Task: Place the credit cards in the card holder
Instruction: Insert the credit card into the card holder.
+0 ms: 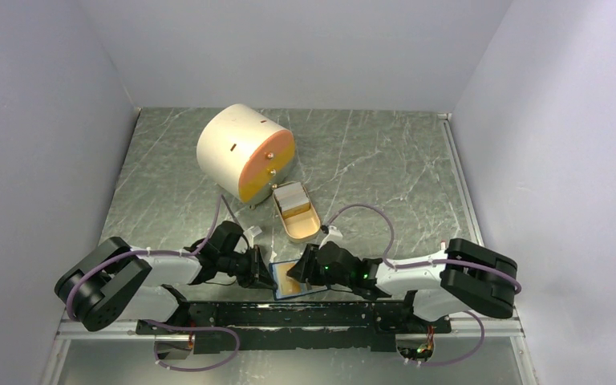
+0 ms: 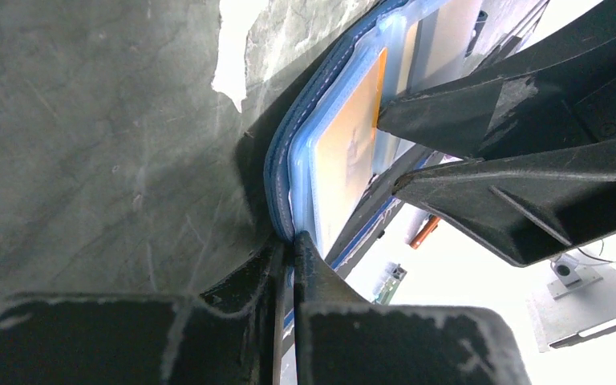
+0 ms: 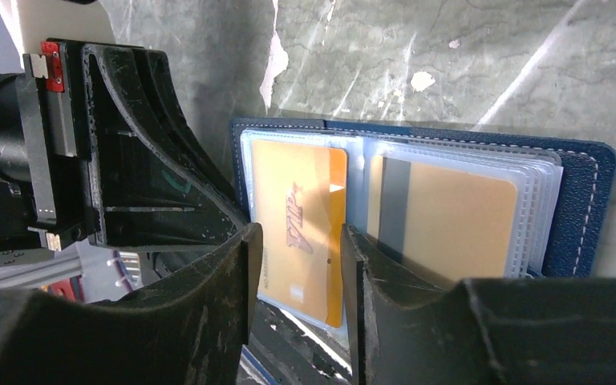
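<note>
The dark blue card holder [image 1: 292,282] lies open at the near table edge between my two grippers. In the right wrist view its clear sleeves [image 3: 449,208] hold gold cards, and one gold card [image 3: 297,216] sits in the left sleeve. My left gripper [image 1: 266,277] is shut on the holder's left edge [image 2: 282,176]. My right gripper [image 3: 297,261] is open, its fingers standing just over the gold card and either side of it. A stack of whitish credit cards [image 1: 291,197] lies in the tan dish [image 1: 302,227].
A big cream cylinder with an orange face [image 1: 245,151] stands behind the dish. The black arm-mount rail [image 1: 289,317] runs along the near edge under the holder. Grey walls close in the left, back and right.
</note>
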Controlling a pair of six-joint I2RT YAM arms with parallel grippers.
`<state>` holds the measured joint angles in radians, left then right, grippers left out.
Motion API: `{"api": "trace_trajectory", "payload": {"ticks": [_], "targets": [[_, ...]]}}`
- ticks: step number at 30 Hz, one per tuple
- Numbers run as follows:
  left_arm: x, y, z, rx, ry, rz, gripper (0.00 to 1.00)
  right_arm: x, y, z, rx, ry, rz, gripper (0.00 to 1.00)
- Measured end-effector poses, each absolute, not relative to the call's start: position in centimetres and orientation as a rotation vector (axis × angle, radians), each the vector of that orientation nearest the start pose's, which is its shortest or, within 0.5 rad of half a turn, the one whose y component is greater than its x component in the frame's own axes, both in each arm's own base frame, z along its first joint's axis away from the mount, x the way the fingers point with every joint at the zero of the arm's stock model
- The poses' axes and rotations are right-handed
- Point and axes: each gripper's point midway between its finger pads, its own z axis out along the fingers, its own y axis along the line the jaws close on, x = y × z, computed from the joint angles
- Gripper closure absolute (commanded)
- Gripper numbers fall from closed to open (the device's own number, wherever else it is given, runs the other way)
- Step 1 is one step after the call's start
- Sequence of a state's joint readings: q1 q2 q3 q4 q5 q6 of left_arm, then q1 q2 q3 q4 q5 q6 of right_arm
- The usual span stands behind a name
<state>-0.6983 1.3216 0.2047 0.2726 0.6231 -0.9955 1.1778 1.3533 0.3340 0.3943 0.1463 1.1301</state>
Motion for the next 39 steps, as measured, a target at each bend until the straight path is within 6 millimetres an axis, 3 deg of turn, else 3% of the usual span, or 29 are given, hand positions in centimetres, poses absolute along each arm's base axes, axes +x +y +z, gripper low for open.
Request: {"api": "trace_trajectory", "payload": {"ticks": [16, 24, 29, 39], "targets": [[8.9, -24.8, 1.4, -0.079, 2.813, -1.391, 0.91, 11.5, 31.9, 2.8, 0.045, 2.415, 1.12, 0.63], [8.9, -24.9, 1.8, -0.078, 2.801, -1.412, 0.72, 11.4, 31.6, 3.2, 0.044, 2.412, 1.122, 0.62], [9.0, -25.7, 3.1, -0.07, 2.743, -1.516, 0.69, 11.3, 30.6, 3.3, 0.05, 2.413, 1.099, 0.72], [8.8, -27.0, 4.6, -0.074, 2.67, -1.714, 0.64, 11.3, 30.6, 2.8, 0.033, 2.431, 1.065, 0.74]]}}
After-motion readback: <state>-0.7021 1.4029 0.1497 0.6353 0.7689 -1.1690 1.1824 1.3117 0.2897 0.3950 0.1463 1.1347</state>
